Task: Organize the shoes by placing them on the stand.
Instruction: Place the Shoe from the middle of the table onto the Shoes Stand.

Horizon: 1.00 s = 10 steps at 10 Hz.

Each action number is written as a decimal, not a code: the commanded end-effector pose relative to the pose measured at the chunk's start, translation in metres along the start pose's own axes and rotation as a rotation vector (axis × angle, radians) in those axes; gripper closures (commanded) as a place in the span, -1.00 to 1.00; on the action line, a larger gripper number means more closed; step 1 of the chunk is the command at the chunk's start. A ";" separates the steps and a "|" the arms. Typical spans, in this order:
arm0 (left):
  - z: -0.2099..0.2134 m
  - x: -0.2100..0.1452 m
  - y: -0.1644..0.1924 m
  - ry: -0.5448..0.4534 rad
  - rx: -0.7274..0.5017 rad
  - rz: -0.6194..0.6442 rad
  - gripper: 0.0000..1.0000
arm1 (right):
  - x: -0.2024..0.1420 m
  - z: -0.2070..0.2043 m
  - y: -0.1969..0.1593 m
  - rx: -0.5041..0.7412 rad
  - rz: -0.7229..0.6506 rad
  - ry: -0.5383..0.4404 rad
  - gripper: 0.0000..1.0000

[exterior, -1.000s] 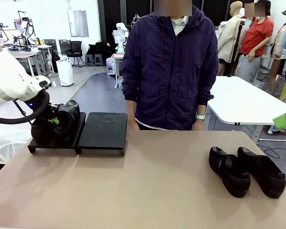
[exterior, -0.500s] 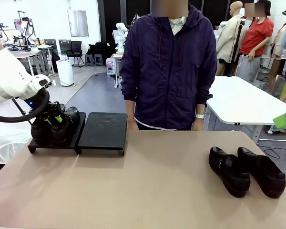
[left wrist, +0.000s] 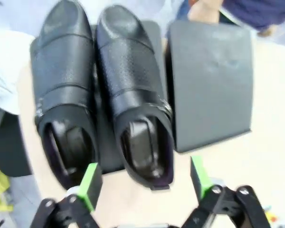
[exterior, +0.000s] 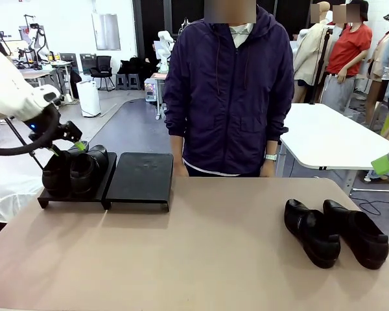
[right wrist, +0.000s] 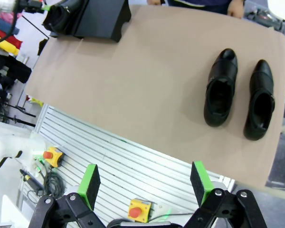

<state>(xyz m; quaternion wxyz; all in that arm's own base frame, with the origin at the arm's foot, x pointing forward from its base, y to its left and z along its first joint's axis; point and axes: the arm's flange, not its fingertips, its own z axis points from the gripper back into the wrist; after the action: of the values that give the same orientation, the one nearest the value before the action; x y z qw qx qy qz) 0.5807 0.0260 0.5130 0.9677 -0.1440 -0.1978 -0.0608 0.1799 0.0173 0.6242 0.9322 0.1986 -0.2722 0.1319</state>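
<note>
With left gripper [left wrist: 145, 175] wide, empty over shelved dress shoes [left wrist: 133, 95]: risks snagging a heel, dragging one off stand [left wrist: 213, 80].

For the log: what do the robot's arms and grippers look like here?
The left arm is a glossy white rounded shell with a small blue light and a black cable looping under its wrist. The left gripper and right gripper are black linkage fingers tipped with bright green pads.

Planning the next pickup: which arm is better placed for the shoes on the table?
Probably the right: both shoes lie on its side, in view of the open right gripper; the left gripper hovers open over the stand, across the table.
</note>
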 end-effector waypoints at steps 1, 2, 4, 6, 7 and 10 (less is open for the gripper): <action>0.047 -0.024 0.000 0.091 -0.060 -0.108 -1.00 | 0.000 0.000 0.000 0.033 0.008 -0.010 -1.00; 0.075 -0.041 0.000 0.208 -0.083 -0.187 -1.00 | 0.000 0.000 0.000 0.033 0.008 -0.010 -1.00; 0.128 -0.083 0.015 0.446 -0.291 -0.251 -1.00 | 0.000 0.000 0.000 0.033 0.008 -0.010 -1.00; 0.144 -0.159 0.015 0.336 -0.415 -0.195 -1.00 | 0.000 0.000 0.000 0.033 0.008 -0.010 -1.00; 0.125 -0.191 0.008 0.262 -0.424 -0.199 -1.00 | 0.000 0.000 0.000 0.033 0.008 -0.010 -1.00; 0.097 -0.244 0.009 0.064 -0.447 -0.279 -1.00 | 0.000 0.000 0.000 0.033 0.008 -0.010 -1.00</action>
<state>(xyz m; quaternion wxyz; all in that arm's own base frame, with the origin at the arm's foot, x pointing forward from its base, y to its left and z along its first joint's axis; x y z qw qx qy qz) 0.3322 0.0817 0.5068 0.9143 -0.3169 -0.1133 -0.2254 0.1800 0.0172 0.6242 0.9323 0.1986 -0.2721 0.1317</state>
